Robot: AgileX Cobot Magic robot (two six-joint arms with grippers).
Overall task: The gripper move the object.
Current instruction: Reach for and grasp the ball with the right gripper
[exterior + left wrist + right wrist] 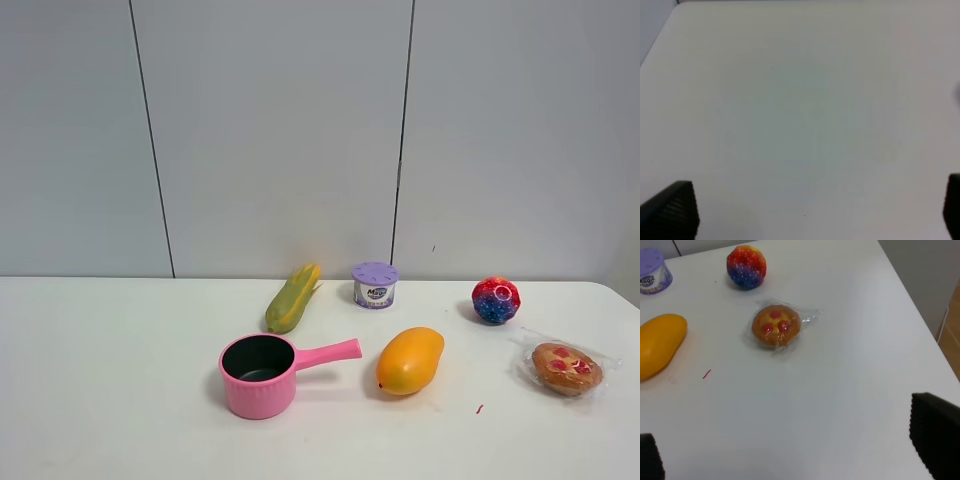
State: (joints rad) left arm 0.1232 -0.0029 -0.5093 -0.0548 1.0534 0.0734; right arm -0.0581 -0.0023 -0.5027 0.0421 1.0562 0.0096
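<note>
a white table [100, 400] fills the lower half of the high view, with a grey panelled wall [270, 130] behind it.

the left gripper [816, 189] hangs over a bare part of the table; its two black fingers [670, 210] sit at opposite edges of the wrist view, spread wide, with nothing between them. the right gripper [790, 425] is spread just as wide and empty, over the table's right end, well short of the things there. neither shows in the high view.

a pink pot [255, 395] stands near the middle, handle pointing at a mango [410, 360] just to its right. an ear of corn [292, 298] lies behind the pot. a round pastry [566, 367] in clear wrap lies near the right edge.

the ball [496, 300], bumpy, red above and blue below, rests on the table towards the back right, behind the pastry and right of a small cup [375, 284] with a purple lid. it touches nothing else.

a tiny red mark [479, 408] lies in front, between mango and pastry.
</note>
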